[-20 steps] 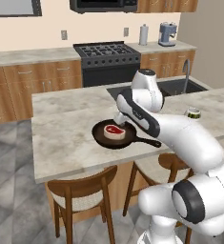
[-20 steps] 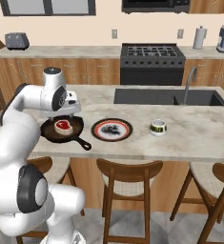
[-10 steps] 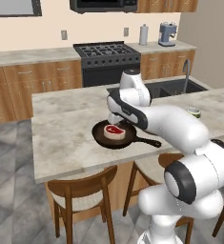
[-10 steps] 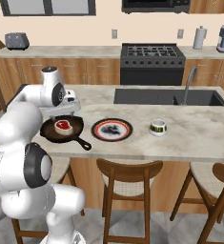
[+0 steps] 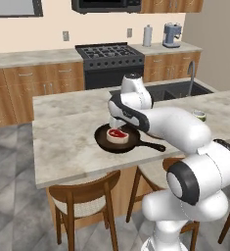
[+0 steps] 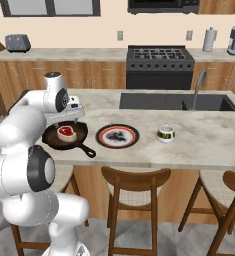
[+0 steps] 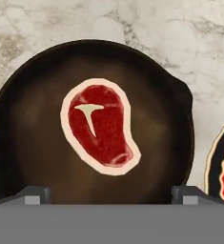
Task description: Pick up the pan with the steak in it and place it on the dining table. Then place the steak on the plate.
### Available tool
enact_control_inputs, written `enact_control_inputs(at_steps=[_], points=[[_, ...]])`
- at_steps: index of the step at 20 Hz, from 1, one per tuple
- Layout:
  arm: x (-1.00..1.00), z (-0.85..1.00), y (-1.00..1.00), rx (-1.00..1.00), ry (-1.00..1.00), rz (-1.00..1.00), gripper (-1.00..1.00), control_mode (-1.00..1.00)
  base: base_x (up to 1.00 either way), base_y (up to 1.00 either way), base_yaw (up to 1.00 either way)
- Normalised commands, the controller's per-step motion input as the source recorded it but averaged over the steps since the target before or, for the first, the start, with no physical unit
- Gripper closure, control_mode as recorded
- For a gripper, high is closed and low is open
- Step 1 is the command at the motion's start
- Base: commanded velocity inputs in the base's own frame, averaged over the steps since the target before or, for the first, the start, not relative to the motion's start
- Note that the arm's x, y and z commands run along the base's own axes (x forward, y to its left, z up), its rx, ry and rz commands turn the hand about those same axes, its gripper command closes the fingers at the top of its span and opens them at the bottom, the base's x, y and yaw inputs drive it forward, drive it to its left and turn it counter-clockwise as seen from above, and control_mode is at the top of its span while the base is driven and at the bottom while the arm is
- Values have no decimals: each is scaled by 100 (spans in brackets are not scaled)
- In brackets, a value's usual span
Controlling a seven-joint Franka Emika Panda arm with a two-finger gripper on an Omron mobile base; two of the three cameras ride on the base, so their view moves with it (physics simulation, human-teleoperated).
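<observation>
The dark pan (image 5: 128, 143) rests on the dining table (image 5: 62, 132), its black handle (image 5: 153, 145) pointing to the front right. The red steak (image 5: 117, 134) with its pale fat rim lies flat in the pan's middle. My gripper (image 5: 117, 122) hangs open just above the steak, pointing down, with nothing between its fingers. From the hand view the steak (image 7: 100, 125) sits centred in the pan (image 7: 37, 143), between the two fingertips (image 7: 35, 194). The plate (image 6: 117, 136) with a reddish rim lies right of the pan (image 6: 51, 141), close beside it but apart.
A small green-rimmed bowl (image 6: 165, 133) stands on the table (image 6: 199, 145) right of the plate. The built-in sink (image 6: 174, 101) with a faucet (image 6: 198, 85) lies behind it. Wooden stools (image 6: 134, 182) line the front edge. The stove (image 5: 109, 54) is on the far wall.
The arm has swung, and the hand has come down over the pan, closer to the steak. Pan, steak and plate have not moved. The jaws stayed open.
</observation>
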Motion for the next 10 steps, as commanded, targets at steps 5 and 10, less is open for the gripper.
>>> enact_control_inputs(at_steps=[5,10], points=[[0,-22,0,6,0,1,-100,-100,0,0,0],[0,-20,0,3,0,4,-100,-100,0,0,0]])
